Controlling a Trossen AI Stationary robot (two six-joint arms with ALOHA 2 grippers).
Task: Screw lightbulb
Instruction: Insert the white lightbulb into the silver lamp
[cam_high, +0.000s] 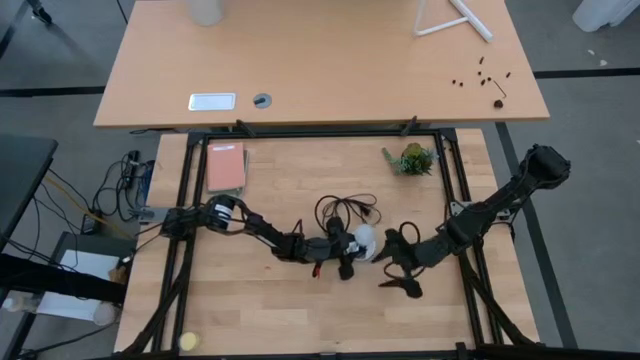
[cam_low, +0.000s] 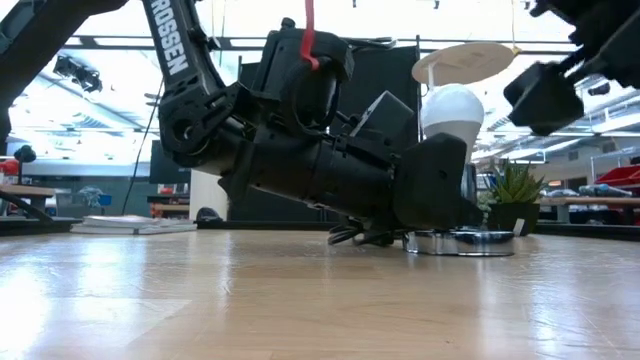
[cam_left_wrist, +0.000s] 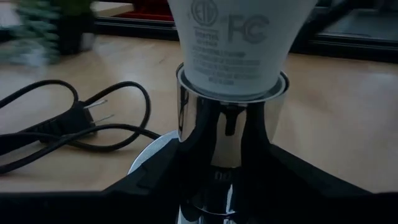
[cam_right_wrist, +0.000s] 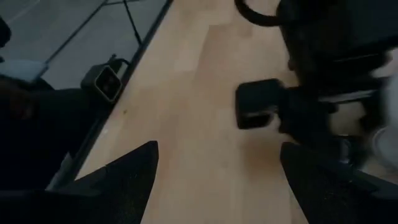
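The white lightbulb (cam_high: 366, 240) (cam_left_wrist: 233, 43) stands upright with its narrow end down in the collar of a chrome socket (cam_left_wrist: 227, 130). The socket's round base disc (cam_low: 462, 243) rests on the table. A black cord (cam_high: 345, 210) (cam_left_wrist: 74, 124) lies looped behind the socket. My left gripper (cam_high: 350, 255) (cam_left_wrist: 227, 180) reaches in low from the left and is shut on the socket. My right gripper (cam_high: 398, 275) (cam_right_wrist: 217, 177) hangs open just right of and nearer than the bulb, raised off the table, with nothing between its fingers. My left gripper pinches the socket's chrome neck (cam_left_wrist: 211, 155) below the collar, one dark finger (cam_left_wrist: 155, 180) on each side. The fingers come nearly level from the table's left. The socket stands upright with its base disc on the table and the bulb upright in its top.
A small potted plant (cam_high: 410, 158) stands at the far right of the table. A reddish book (cam_high: 226, 167) lies at the far left, and a yellow ball (cam_high: 188, 342) near the front left corner. Black frame rails (cam_high: 185, 200) edge the table. Bare wood lies along the near side.
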